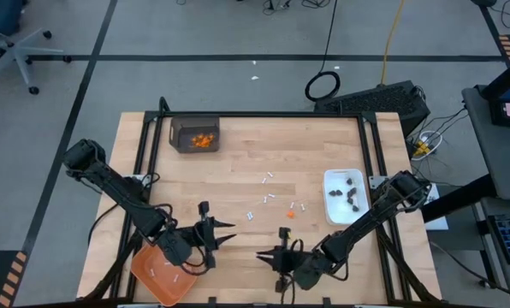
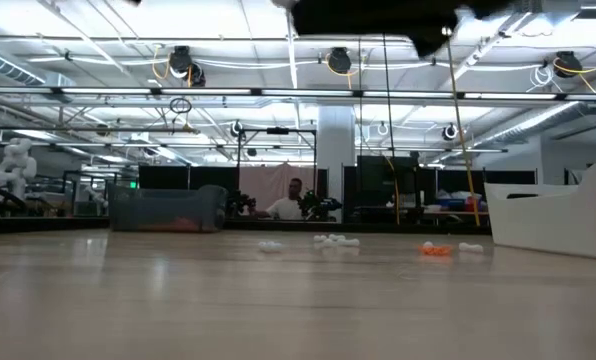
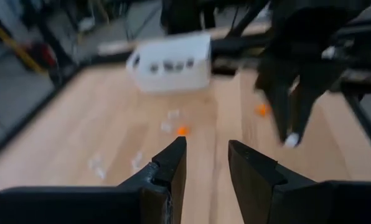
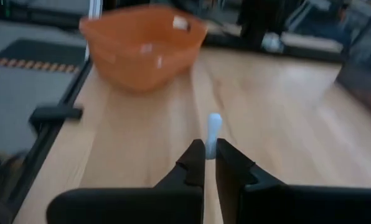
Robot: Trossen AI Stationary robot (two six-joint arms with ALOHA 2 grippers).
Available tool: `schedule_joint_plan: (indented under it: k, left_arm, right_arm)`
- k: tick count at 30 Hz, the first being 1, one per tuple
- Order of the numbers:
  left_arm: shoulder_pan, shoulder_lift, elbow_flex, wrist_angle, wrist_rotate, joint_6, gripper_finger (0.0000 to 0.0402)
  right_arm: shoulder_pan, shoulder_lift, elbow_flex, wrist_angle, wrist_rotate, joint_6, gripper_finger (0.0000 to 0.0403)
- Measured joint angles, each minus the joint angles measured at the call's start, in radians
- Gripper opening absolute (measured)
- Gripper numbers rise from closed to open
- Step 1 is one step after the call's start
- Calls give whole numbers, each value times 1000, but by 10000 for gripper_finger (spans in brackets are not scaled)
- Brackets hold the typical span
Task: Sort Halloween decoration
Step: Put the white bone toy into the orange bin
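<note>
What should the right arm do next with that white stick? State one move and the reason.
Probably hand it over to the open left gripper, on the orange tray's side. The right end effector is shut on a white stick, and the tray already holds white sticks.

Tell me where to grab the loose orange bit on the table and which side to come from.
Straight from above, probably, fingers closing across its middle: the orange bit lies low on the table, leaving nothing to hook from the side. A white stick lies close, toward the white dish, so set the fingers clear of it.
</note>
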Motion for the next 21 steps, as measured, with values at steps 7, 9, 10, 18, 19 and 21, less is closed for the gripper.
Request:
schedule_joint_plan:
  k: [7,9,10,18,19,21]
  left_arm:
    - [-35,0,0,280,-4,323,118]
    - [-38,0,0,306,5,340,118]
    - [-38,0,0,305,11,340,118]
    - [-44,6,0,320,141,281,118]
    - [-48,5,0,324,143,281,118]
    - [-64,5,0,326,140,281,118]
  right_arm:
    - [-40,-1,1,244,-36,-224,0]
    - [-56,-1,1,294,-78,-267,0]
    - [-63,-1,1,317,-89,-284,0]
    - [-88,-2,1,438,-108,-413,0]
    - [-91,-2,1,450,-108,-427,0]
    - [-93,-2,1,472,-108,-450,0]
